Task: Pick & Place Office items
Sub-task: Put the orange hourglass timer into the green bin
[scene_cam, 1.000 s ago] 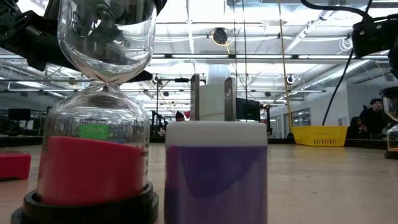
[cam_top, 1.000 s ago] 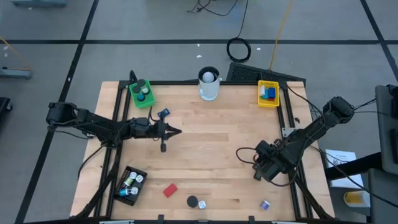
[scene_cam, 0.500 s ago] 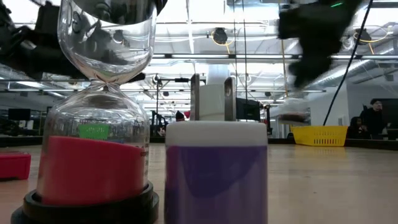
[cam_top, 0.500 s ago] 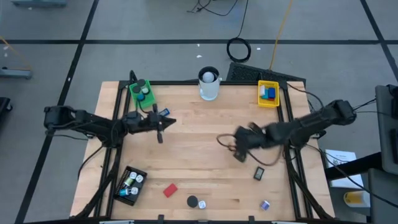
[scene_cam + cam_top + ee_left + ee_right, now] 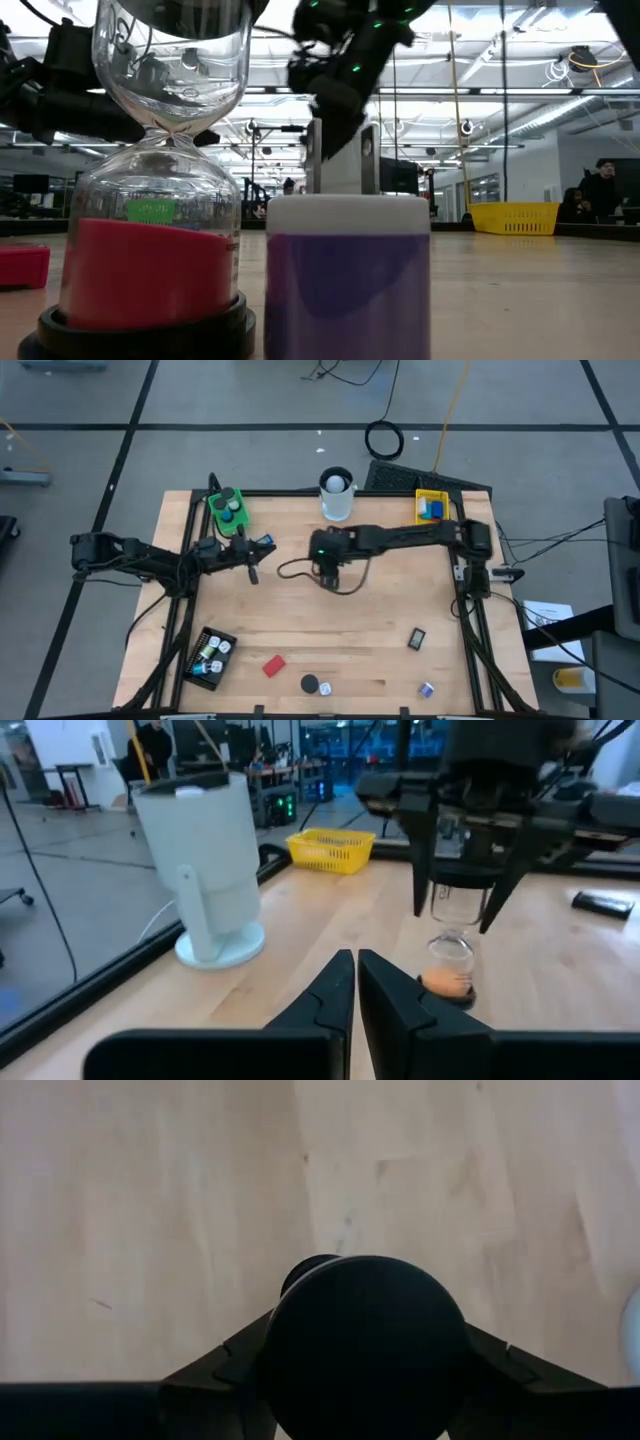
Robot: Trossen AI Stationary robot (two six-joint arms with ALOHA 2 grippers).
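Note:
My right gripper (image 5: 328, 567) hangs over the middle of the table, shut on a small hourglass (image 5: 450, 945) with orange sand. My left gripper (image 5: 357, 960) is shut and empty, level above the table left of centre (image 5: 256, 558), next to a small blue piece (image 5: 264, 542). A red block (image 5: 273, 665), a black-capped hourglass (image 5: 310, 684) with red sand (image 5: 150, 270) and a purple white-lidded piece (image 5: 348, 285) stand near the near edge. A small black piece (image 5: 417, 638) and a blue-white piece (image 5: 426, 688) lie near right. My right gripper holds the hourglass by its round black top cap (image 5: 295, 1365), pinched between the two fingers, which come from above and point down. The hourglass stays upright below the fingers. My left gripper's finger hides its base, so I cannot tell if it stands on the table.
A tall white cup (image 5: 337, 495) stands at the far edge, with a green tray (image 5: 228, 510) to its left and a yellow tray (image 5: 431, 510) to its right. A black tray (image 5: 210, 657) holding small pieces sits near left. Bare wood lies between the arms.
My right gripper has swept from the table's near right part toward the left and far edges to the middle, carrying the hourglass; the small black piece stayed where the gripper was. My left gripper has drawn back a little toward the left and far edges.

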